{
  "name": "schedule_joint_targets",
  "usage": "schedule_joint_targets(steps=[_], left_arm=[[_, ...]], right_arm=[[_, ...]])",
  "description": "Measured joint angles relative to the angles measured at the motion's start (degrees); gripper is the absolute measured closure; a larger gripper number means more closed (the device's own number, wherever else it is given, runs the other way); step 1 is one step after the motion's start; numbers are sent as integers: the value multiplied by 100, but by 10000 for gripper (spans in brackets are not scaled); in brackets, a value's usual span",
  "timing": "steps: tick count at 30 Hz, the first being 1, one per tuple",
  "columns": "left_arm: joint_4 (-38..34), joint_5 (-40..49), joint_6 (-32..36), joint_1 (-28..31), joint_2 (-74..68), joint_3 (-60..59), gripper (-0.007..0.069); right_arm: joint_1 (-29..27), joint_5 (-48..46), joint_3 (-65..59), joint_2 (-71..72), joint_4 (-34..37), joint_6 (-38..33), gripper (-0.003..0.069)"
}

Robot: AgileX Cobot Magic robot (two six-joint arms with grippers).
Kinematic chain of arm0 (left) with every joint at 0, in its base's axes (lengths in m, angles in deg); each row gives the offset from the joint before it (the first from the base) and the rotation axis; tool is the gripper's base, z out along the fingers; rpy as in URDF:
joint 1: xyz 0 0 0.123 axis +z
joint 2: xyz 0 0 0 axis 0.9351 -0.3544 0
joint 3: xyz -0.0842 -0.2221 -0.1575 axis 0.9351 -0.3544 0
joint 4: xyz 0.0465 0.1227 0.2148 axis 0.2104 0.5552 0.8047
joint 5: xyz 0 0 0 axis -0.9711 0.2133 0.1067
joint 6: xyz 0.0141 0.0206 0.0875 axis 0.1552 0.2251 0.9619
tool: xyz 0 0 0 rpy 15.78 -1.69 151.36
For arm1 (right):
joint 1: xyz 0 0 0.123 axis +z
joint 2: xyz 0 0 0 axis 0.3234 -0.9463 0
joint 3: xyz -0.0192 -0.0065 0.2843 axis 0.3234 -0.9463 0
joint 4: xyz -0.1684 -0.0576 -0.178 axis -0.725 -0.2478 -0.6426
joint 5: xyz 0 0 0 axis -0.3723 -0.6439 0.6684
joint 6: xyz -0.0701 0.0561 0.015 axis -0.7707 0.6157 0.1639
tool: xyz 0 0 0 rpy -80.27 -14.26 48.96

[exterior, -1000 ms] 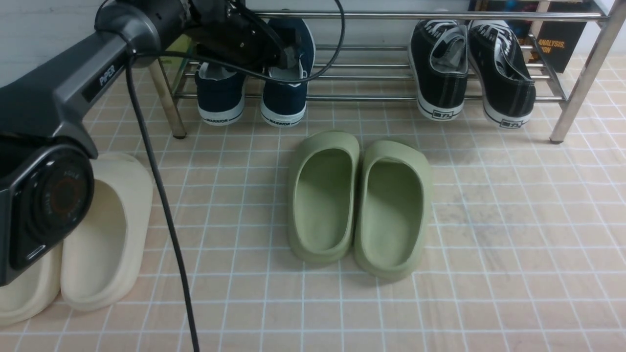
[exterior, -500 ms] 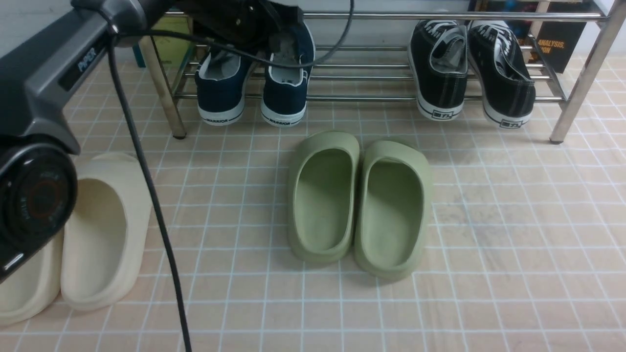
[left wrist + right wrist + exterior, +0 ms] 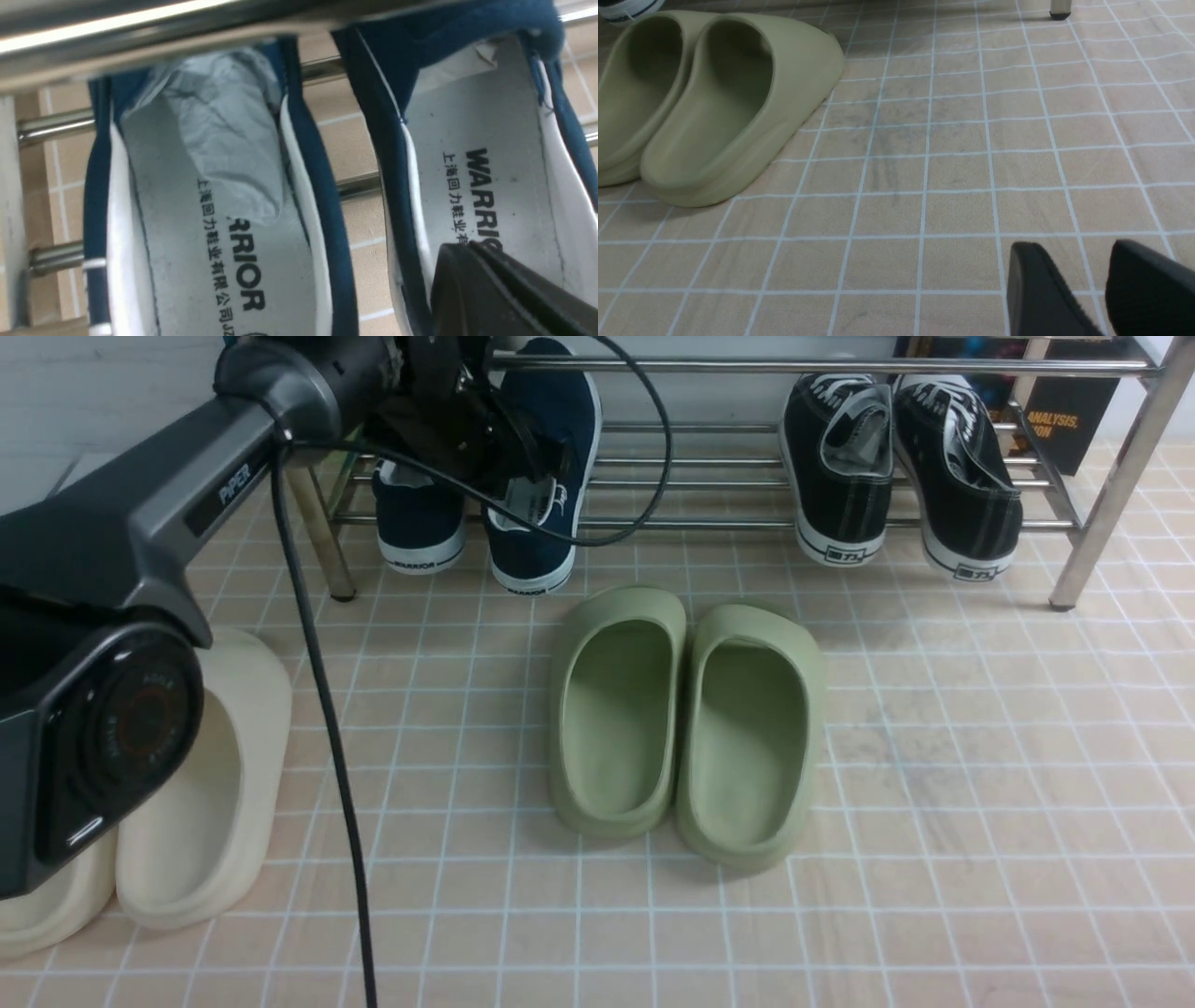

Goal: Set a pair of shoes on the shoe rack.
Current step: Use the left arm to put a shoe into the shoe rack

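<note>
The two navy slip-on shoes sit at the left end of the chrome shoe rack (image 3: 747, 523). The left shoe (image 3: 417, 523) lies flat on the bars. The right shoe (image 3: 551, 420) is tilted, with its heel low over the front bar and its toe up behind the top rail. My left gripper (image 3: 527, 495) is down inside that shoe's opening. In the left wrist view its fingers (image 3: 472, 280) show as one dark mass on the printed insole of the right shoe (image 3: 495, 130), beside the paper-stuffed left shoe (image 3: 196, 233). My right gripper (image 3: 1073, 245) is open and empty, low over the tiles.
Black lace-up sneakers (image 3: 896, 467) fill the rack's right end. Green clogs (image 3: 686, 719) stand on the floor in front of the rack and also show in the right wrist view (image 3: 714, 102). Cream clogs (image 3: 196, 784) sit at the near left. The left arm's cable (image 3: 317, 709) hangs down.
My left gripper has come back down into the right navy shoe. That shoe has tipped, with its heel lower and nearer the front and its toe higher. The left navy shoe has not moved.
</note>
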Motion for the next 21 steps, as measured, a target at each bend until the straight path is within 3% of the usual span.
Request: schedule_joint_targets(steps=[11,17,21], left_arm=[[-7,21,-94,0,670,-5,610],[-489,1210,112,0,847,13,604],[-906,1941,667,0,552,13,603]], right_arm=[[0,0,0,0,0,0,421],[0,0,0,0,0,0,421],[0,0,0,0,0,0,421]])
